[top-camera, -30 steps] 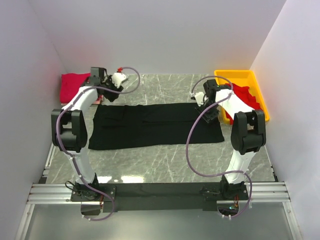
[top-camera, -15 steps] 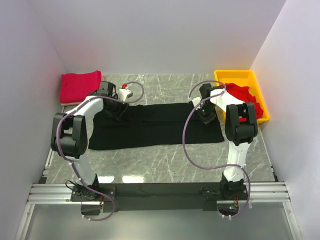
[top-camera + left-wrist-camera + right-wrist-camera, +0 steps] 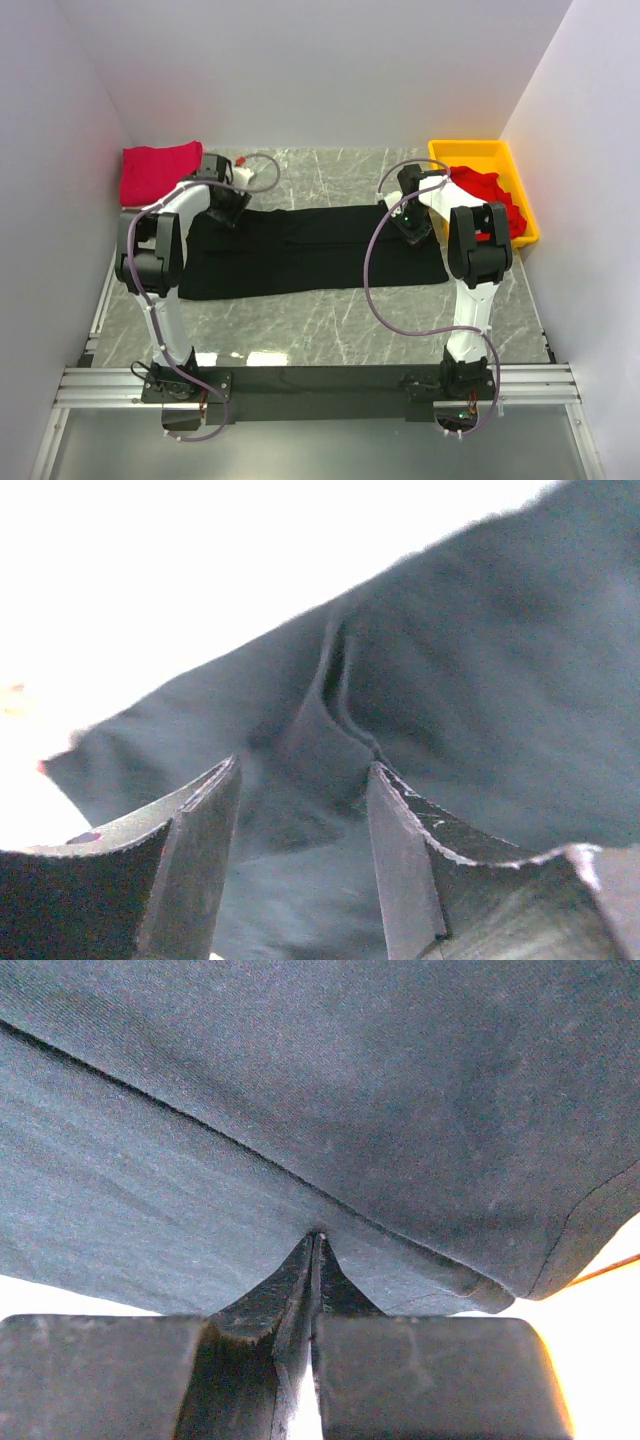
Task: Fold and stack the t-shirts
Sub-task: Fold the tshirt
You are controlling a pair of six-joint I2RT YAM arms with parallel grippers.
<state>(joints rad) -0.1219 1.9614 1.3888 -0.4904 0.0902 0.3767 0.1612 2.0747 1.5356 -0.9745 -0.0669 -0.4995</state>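
Black t-shirt (image 3: 310, 250) half-folded, right pincer (image 3: 316, 1242) clenched on it, left pincer (image 3: 303, 772) released; folded red t-shirt (image 3: 157, 170) aside, red heap (image 3: 492, 190) waiting.

Left tool (image 3: 230, 208): its wrist picture shows its fingers part open.
Black t-shirt (image 3: 300, 1110): wrist pictures' edges cut it off.
Red t-shirt (image 3: 492, 190): the left arm hid part.

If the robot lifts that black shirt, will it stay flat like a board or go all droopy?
Probably droopy: the black shirt bunches into a soft ridge at the left tool. It likely weighs little, since the right tool pinches just a thin edge.
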